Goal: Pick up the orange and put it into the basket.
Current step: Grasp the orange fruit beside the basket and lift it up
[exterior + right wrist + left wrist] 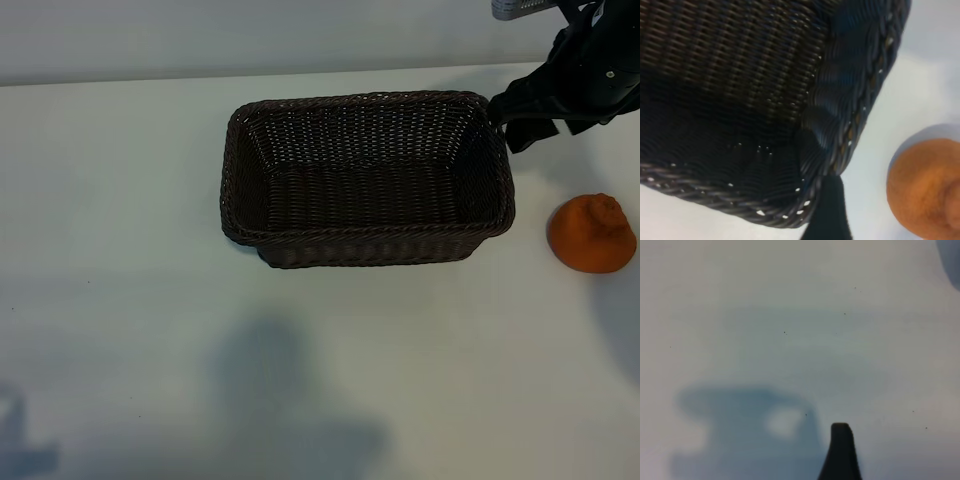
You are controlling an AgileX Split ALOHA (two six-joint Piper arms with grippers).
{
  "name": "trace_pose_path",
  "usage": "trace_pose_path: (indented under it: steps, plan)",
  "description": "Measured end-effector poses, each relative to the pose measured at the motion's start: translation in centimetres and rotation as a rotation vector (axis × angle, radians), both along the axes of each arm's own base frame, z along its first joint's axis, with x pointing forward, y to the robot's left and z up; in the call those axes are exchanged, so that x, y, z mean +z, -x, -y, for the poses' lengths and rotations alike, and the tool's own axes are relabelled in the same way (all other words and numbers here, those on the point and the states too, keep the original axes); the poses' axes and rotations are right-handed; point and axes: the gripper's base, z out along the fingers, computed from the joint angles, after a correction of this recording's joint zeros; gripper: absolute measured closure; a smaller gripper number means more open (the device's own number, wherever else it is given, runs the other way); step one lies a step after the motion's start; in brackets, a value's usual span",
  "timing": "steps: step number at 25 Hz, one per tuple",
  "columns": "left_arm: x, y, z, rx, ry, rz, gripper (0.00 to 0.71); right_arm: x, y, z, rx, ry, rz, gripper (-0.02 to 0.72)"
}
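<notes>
Start at the left of the table: your left gripper does not show in the exterior view, and its wrist view gives only one dark fingertip (841, 450) over the bare white table (120, 200), so take its jaws as spread with nothing between them and well apart from the work. In the middle sits the basket (236, 170), long axis running nine to three o'clock, empty, dark brown wicker with a braided rim. Just past its right end, at about two o'clock from the basket's centre, your right gripper (520, 120) hangs above the rim corner, jaws released and carrying nothing. The orange (592, 233) lies on the table at roughly five o'clock from that gripper, just beside the basket's right end but not touching it. This arm is clearly the nearer one, so I would judge the reach belongs to it. The fruit is small, matte, bright orange, squat and lumpy, with a knob on top.
</notes>
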Motion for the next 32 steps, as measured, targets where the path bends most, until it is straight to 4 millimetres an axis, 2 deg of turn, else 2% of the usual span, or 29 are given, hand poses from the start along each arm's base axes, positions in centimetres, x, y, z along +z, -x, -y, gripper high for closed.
trace_pose_path:
  steps: [10, 15, 18, 21, 32]
  plan:
    - [0.0, 0.8, 0.1, 0.0, -0.003, 0.057, 0.135, -0.3, -0.5, 1.6, -0.173, 0.033, 0.007, 0.108]
    - [0.0, 0.8, 0.0, -0.005, -0.002, 0.057, 0.135, -1.3, -0.8, 5.1, -0.29, 0.034, -0.044, 0.108]
    - [0.0, 0.8, 0.0, -0.022, -0.002, 0.057, 0.135, -2.5, -0.9, 7.3, -0.353, 0.042, -0.106, 0.108]
    - [0.0, 0.8, 0.0, -0.031, -0.002, 0.057, 0.135, -3.8, -1.1, 8.6, -0.379, 0.047, -0.157, 0.108]
    - [0.0, 0.8, 0.0, -0.033, -0.002, 0.057, 0.135, -9.0, -0.8, 8.6, -0.363, 0.023, -0.248, 0.108]
